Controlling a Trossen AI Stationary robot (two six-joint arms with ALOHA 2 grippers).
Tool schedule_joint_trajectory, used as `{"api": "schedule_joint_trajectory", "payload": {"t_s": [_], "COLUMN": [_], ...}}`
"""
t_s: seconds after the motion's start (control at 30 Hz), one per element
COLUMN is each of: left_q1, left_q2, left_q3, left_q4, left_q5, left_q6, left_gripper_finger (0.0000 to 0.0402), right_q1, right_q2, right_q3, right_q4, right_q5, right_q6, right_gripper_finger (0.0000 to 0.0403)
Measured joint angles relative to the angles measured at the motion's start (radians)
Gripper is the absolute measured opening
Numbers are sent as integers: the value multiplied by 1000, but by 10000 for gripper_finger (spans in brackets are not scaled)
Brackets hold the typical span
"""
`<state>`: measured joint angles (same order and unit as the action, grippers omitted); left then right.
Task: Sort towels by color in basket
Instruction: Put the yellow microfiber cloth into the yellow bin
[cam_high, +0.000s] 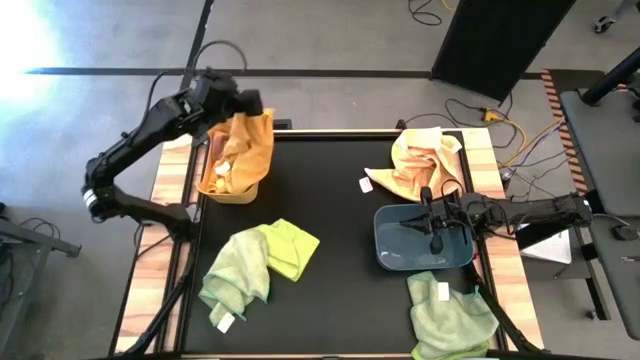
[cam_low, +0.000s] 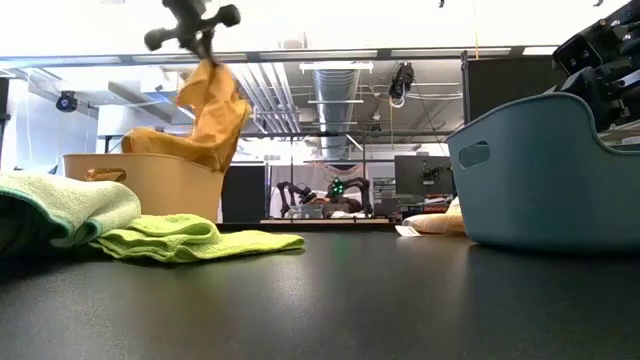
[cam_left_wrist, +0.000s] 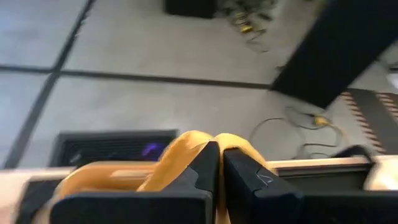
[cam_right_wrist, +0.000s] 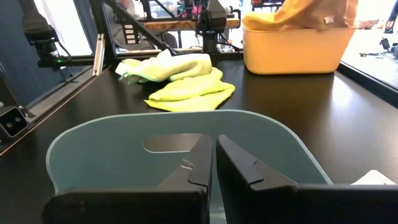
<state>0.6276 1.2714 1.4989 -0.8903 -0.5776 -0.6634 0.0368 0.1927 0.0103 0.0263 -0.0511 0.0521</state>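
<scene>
the mustard towel (cam_high: 248, 140) hangs from the left gripper (cam_high: 246, 103), whose fingers (cam_left_wrist: 202, 163) are clamped together on its top edge. the cloth drapes down into the yellow basket (cam_high: 236, 190) at the table's far left; in the low view the towel (cam_low: 210, 110) hangs above the basket rim (cam_low: 140, 165). more cloth lies inside that basket.

two green towels (cam_high: 262, 260) lie overlapped on the black table (cam_high: 340, 260), nearer the front than the yellow basket. a third green towel (cam_high: 450, 315) with a white tag lies at the front right corner. a peach towel (cam_high: 420, 160) is bunched at the far right, a white tag beside it.

the blue basket (cam_high: 400, 240) stands on the right, between the peach towel and the front-right green towel. the right gripper (cam_high: 433, 215) sits over the blue basket's interior, its fingers (cam_right_wrist: 199, 165) close together with only a thin gap and nothing visible between them.
</scene>
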Motion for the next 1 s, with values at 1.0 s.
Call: {"api": "schedule_joint_trajectory", "payload": {"t_s": [1.0], "left_q1": [128], "left_q2": [-408], "left_q3": [-526], "left_q4": [-369], "left_q5": [194], "left_q6": [119], "left_gripper_finger": [0], "right_q1": [0], "right_q2": [0], "right_q3": [0], "right_q4": [0], "right_q5": [0], "right_q6": [0], "right_gripper_finger": [13]}}
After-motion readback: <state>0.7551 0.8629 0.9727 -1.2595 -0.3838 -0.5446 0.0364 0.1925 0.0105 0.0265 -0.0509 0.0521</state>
